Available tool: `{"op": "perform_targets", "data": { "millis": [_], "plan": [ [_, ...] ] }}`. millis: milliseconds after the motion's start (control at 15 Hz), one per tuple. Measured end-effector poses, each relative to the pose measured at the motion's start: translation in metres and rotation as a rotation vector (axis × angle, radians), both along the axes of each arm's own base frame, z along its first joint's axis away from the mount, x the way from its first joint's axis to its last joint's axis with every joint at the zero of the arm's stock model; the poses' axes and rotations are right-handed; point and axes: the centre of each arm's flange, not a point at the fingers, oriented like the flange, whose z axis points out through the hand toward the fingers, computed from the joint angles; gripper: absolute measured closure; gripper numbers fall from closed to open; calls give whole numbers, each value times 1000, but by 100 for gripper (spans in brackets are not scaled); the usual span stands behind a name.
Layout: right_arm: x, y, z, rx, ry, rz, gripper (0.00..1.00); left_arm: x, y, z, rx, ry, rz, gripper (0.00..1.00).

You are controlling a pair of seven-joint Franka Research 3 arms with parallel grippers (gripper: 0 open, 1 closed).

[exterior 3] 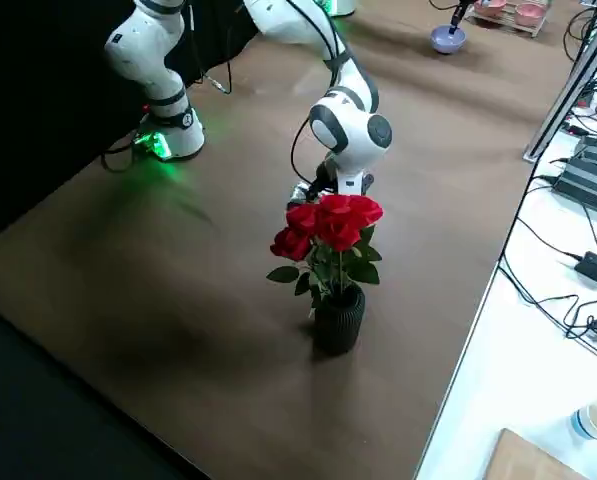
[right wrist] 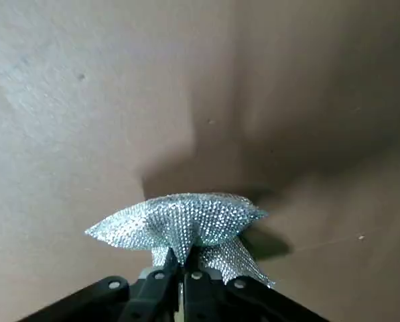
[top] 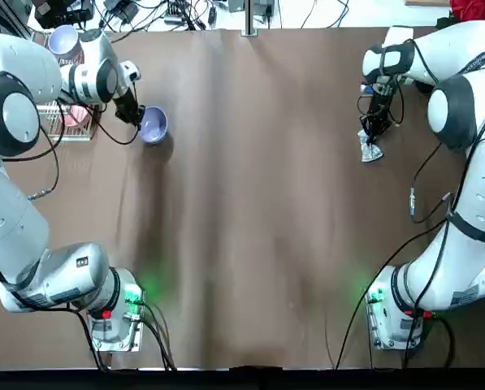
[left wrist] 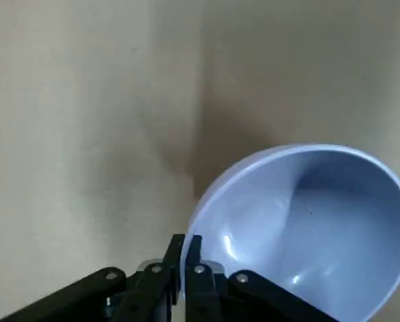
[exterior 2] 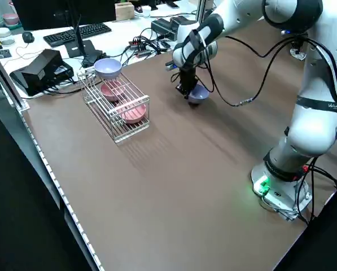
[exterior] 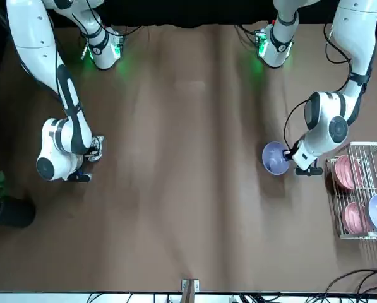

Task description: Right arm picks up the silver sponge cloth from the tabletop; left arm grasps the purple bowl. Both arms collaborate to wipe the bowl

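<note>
Purple bowl [left wrist: 307, 235]: we see left gripper [left wrist: 185, 245] clamped on its rim, near tabletop's far-left corner; right gripper [right wrist: 183, 258] pinches silver sponge cloth [right wrist: 186, 225], far-right.

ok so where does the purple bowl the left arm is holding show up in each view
top: purple bowl, upper left
front: right of centre
left side: upper middle
right side: top, right of centre
left wrist: lower right
right wrist: not in it
shared by top, front, both sides: wire rack
</note>
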Motion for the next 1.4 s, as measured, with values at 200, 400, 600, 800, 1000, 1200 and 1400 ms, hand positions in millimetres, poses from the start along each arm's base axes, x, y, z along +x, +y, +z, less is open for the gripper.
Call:
{"op": "perform_targets", "data": {
  "millis": [200, 400, 600, 800, 1000, 1200, 1400],
  "plan": [
    [13, -1, 14, 2, -17, -1, 96, 9, -37, 18, -16, -31, 2, 95],
    [35, 3, 62, 19, -40, 4, 96, 8, -101, 37, -48, -50, 19, 95],
    [50, 7, 113, 28, -96, -14, 96, 0, -156, 52, -78, -59, 49, 95],
    [65, 21, 148, 20, -161, -83, 96, -12, -220, 75, -118, -73, 94, 95],
    [76, 43, 166, 37, -200, -110, 96, -28, -280, 88, -141, -60, 125, 95],
    [80, 51, 181, 93, -197, -142, 96, -38, -336, 84, -160, 2, 164, 95],
    [81, 69, 201, 98, -159, -196, 96, -36, -379, 64, -189, 66, 182, 95]
  ]
}}
